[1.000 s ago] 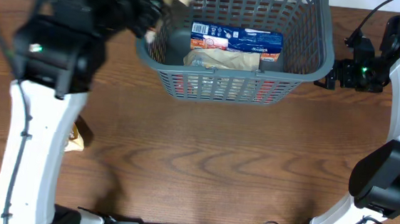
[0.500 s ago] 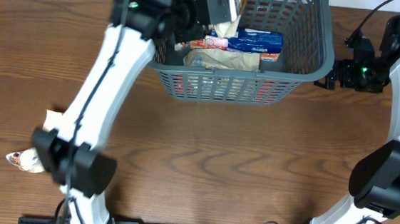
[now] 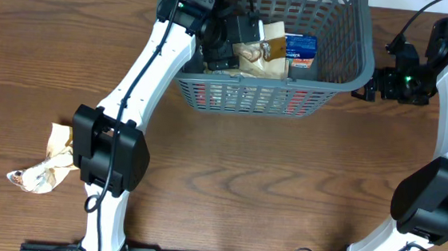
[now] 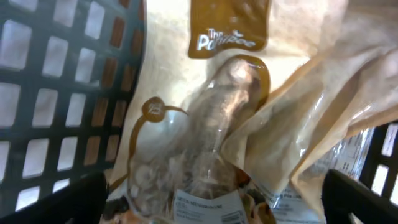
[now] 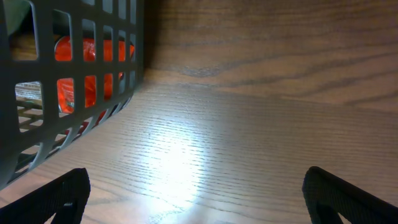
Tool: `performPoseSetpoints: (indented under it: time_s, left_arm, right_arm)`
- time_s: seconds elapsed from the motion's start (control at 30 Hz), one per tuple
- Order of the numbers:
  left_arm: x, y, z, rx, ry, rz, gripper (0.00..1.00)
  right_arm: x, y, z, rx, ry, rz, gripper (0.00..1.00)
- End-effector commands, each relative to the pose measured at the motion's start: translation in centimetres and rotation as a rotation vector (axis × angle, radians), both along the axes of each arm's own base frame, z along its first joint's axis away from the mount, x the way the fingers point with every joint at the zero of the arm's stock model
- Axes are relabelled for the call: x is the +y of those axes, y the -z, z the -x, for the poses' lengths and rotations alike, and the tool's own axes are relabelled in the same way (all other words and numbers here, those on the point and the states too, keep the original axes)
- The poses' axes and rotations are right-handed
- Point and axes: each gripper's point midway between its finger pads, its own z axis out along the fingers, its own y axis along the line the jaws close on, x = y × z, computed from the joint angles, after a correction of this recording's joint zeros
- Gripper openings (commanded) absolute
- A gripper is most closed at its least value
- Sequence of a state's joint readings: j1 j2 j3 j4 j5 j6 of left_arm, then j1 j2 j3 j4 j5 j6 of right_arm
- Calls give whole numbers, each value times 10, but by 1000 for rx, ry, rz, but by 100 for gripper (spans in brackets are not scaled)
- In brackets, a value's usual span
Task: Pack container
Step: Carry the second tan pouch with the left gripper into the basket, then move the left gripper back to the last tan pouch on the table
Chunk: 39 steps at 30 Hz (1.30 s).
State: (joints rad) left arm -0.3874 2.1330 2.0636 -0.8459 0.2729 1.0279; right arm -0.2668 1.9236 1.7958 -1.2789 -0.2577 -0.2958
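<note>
The container, a large dark grey lattice basket, stands at the back centre of the table. My left gripper reaches down inside it, jaws wide apart. A tan snack bag with a brown label and clear window lies just below them. In the left wrist view this bag fills the space between the black fingers, against the container wall. A blue packet lies beside it. My right gripper hangs open outside the container's right side, over bare wood.
A crumpled tan bag lies on the table at the left, beside the left arm's base. Red packaging shows through the container's lattice near the right gripper. The wooden tabletop stretches in front of the container.
The left arm swung from the container's left side to over and into it, carrying the tan snack bag. Its jaws opened and the bag now rests on the other packets. The right arm stayed still.
</note>
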Motion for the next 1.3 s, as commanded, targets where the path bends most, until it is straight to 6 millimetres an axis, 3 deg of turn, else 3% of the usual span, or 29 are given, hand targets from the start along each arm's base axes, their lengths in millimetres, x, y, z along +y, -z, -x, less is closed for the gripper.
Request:
performPoseSetpoints:
  time_s: [0.0, 0.07, 0.2, 0.33, 0.4, 0.5, 0.57, 0.7, 0.83, 0.93, 1.17, 1.27]
  left_arm:
    - [14, -50, 2, -84, -111, 22, 99]
    - [26, -80, 4, -137, -187, 36, 99]
    - [57, -159, 23, -306, -300, 49, 98]
    - [87, -227, 57, -450, -368, 76, 99]
    - [105, -247, 76, -478, -410, 82, 99]
    - [152, -263, 95, -478, -636, 116, 99]
    - [197, -256, 111, -424, -843, 116, 99]
    - [274, -220, 146, -231, -1220, 125, 99]
    - [334, -188, 185, -74, -1506, 102, 99]
    - [345, -173, 203, 21, -1530, 152, 99]
    - [336, -152, 247, 53, -1474, 243, 99]
    - [329, -132, 263, 48, -1471, 242, 99]
  right_arm:
    - [3, -3, 0, -7, -6, 1, 99]
    - [3, -3, 0, -8, -6, 1, 99]
    - [3, -3, 0, -8, -7, 1, 99]
    - [3, -3, 0, -8, -7, 1, 99]
    - [3, -3, 1, -6, -7, 0, 99]
    - [3, -3, 1, -5, -7, -1, 99]
    - [4, -4, 1, -6, -7, -4, 99]
    - [4, -4, 1, -6, -8, -7, 99]
    - [4, -4, 1, -7, -8, -7, 99]
    - [4, -4, 0, -7, -8, -7, 99]
    - [4, -4, 0, -8, -8, -6, 99]
    - [4, -4, 0, -8, -9, -6, 99]
